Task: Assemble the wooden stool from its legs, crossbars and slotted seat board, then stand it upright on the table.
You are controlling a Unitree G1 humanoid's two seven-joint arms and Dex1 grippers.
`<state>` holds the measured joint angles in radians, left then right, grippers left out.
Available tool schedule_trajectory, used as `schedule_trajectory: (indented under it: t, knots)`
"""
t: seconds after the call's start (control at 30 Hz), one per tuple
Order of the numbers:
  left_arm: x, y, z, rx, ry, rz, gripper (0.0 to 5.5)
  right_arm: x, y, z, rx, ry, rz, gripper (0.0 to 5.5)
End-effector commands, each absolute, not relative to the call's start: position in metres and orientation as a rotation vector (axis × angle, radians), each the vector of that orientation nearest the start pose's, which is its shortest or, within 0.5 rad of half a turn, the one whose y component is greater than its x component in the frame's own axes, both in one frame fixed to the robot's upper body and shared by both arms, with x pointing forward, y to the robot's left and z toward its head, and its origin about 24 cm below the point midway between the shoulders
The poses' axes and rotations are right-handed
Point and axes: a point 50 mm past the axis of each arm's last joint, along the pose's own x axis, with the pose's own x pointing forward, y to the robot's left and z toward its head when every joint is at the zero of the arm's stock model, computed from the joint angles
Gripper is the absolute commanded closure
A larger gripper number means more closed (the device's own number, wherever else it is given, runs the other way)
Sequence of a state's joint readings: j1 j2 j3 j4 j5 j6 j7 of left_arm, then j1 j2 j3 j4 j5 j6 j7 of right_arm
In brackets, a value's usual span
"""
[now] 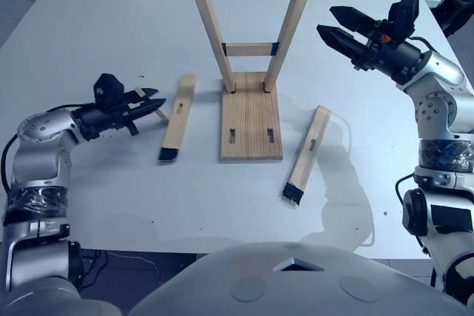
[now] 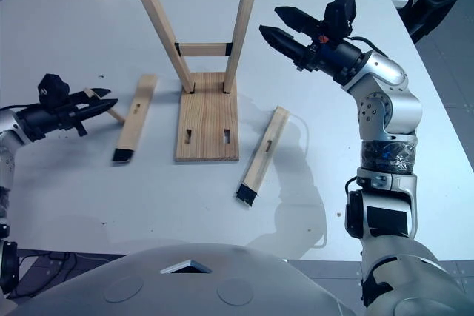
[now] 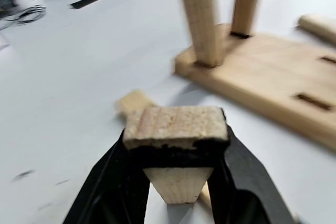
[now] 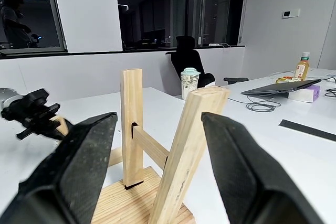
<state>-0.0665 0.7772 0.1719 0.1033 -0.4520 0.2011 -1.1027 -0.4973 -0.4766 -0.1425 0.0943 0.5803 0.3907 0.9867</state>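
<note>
My left gripper (image 1: 153, 98) pinches a crossbar (image 1: 159, 114) just left of a loose leg (image 1: 178, 115). My right gripper (image 1: 326, 20) hangs spread wide, empty, beside the upright legs (image 1: 285, 35) slotted into the seat board (image 1: 250, 127).

Left hand (image 1: 152, 96) clamps a crossbar (image 3: 176, 127); right hand (image 1: 326, 21) raised, spread.

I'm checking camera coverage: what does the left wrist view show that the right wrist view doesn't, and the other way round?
Left wrist only: slots in the seat board, a loose leg's end. Right wrist only: the open right gripper, a laptop, an office chair. Both: the upright legs, the seat board, the left gripper clamping a loose crossbar.
</note>
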Motion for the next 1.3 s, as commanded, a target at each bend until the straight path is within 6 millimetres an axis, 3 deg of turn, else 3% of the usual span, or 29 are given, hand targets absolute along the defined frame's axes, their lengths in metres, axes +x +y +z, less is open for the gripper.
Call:
schedule_trajectory:
  t: [0.03,0.17,0.4,0.57,0.73,0.9,1.1,1.3]
  knots:
    - [0.218,0.253,0.105,0.146,0.255,-1.009,4.19,0.306,-0.191,0.167,0.097,-0.118,1.023,2.56]
    - [0.230,0.250,0.124,0.182,0.189,-1.007,4.19,0.305,-0.190,0.164,0.102,-0.110,1.028,2.56]
    - [0.276,0.253,0.159,0.265,0.078,-1.031,4.19,0.309,-0.186,0.161,0.106,-0.111,1.027,2.56]
    - [0.293,0.252,0.141,0.280,0.143,-1.068,4.19,0.311,-0.178,0.159,0.129,-0.130,1.031,2.56]
    - [0.295,0.260,0.126,0.306,0.205,-1.066,4.19,0.309,-0.182,0.156,0.144,-0.129,1.010,2.56]
    - [0.298,0.263,0.122,0.318,0.204,-1.056,4.19,0.310,-0.184,0.156,0.152,-0.130,0.997,2.56]
    - [0.300,0.255,0.131,0.319,0.153,-1.096,4.19,0.310,-0.181,0.153,0.157,-0.121,1.001,2.56]
    - [0.299,0.250,0.119,0.319,0.187,-1.120,4.19,0.311,-0.180,0.150,0.163,-0.109,0.998,2.56]
